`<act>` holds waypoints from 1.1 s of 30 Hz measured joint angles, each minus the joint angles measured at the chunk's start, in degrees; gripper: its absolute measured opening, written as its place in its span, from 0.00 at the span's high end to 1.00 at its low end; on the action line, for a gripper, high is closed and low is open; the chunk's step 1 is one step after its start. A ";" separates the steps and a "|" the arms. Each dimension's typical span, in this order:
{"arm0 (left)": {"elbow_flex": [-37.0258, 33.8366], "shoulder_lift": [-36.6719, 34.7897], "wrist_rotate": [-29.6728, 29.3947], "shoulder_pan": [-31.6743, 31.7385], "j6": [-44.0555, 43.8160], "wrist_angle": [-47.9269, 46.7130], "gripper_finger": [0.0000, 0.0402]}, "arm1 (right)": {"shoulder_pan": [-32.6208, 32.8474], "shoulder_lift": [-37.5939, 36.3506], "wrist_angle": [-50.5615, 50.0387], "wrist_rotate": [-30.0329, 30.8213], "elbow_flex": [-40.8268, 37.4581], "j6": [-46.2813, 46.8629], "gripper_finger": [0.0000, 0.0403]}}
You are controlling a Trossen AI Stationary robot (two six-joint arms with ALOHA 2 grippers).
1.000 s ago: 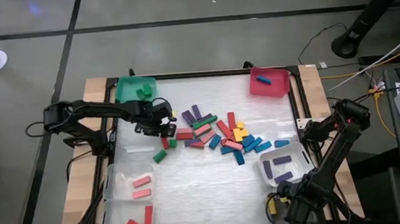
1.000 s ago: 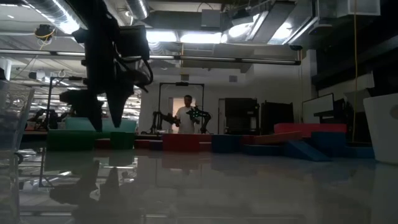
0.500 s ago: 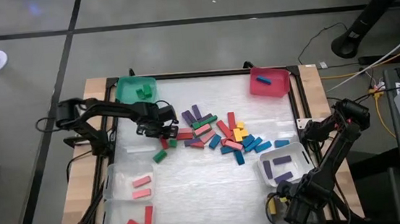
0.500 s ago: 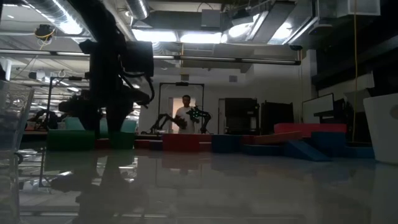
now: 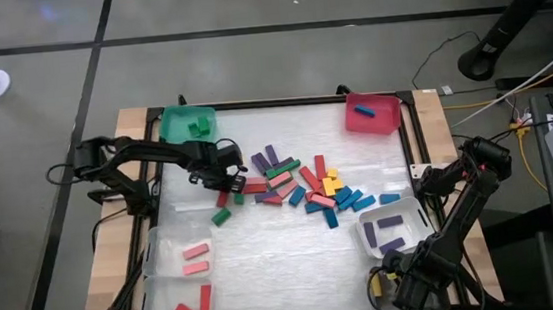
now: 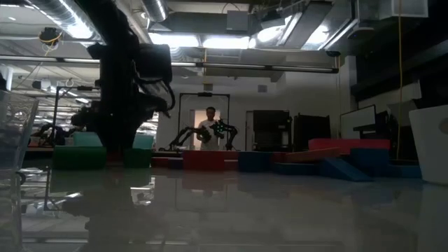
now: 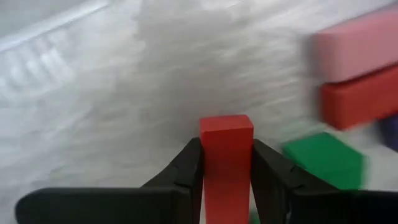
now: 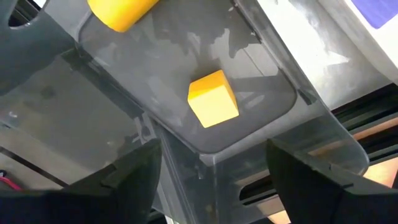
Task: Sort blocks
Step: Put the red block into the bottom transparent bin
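High cam: straight down over whole desk [image 5: 296, 264]. Low cam: desk-height, level, facing the room. L wrist cam: close on blocks [image 7: 226, 162]. R wrist cam: close on clear bin [image 8: 205, 87]. High & low share the block pile.

A dark robot arm [image 6: 129, 84] comes down from above at the left, its lower end among a low row of blocks [image 6: 210, 160] in green, red and blue that runs across the far side of the glossy table [image 6: 266, 210]. Beyond the table, a person [image 6: 208, 130] stands in a lit doorway under bright ceiling lights. A clear bin [image 6: 15, 129] edges in at far left.
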 joint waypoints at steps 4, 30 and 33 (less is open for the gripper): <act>0.02 -3.53 2.78 1.48 2.44 -0.10 0.79 | 0.00 0.00 0.00 0.02 0.00 0.86 0.29; 0.19 -32.37 24.22 -43.80 -5.23 -0.44 0.78 | -5.53 0.00 -3.01 -1.66 2.97 1.00 0.29; 0.19 -30.56 21.06 -49.69 -5.26 -0.32 0.78 | -7.77 0.00 -5.59 -1.03 6.14 -0.09 0.29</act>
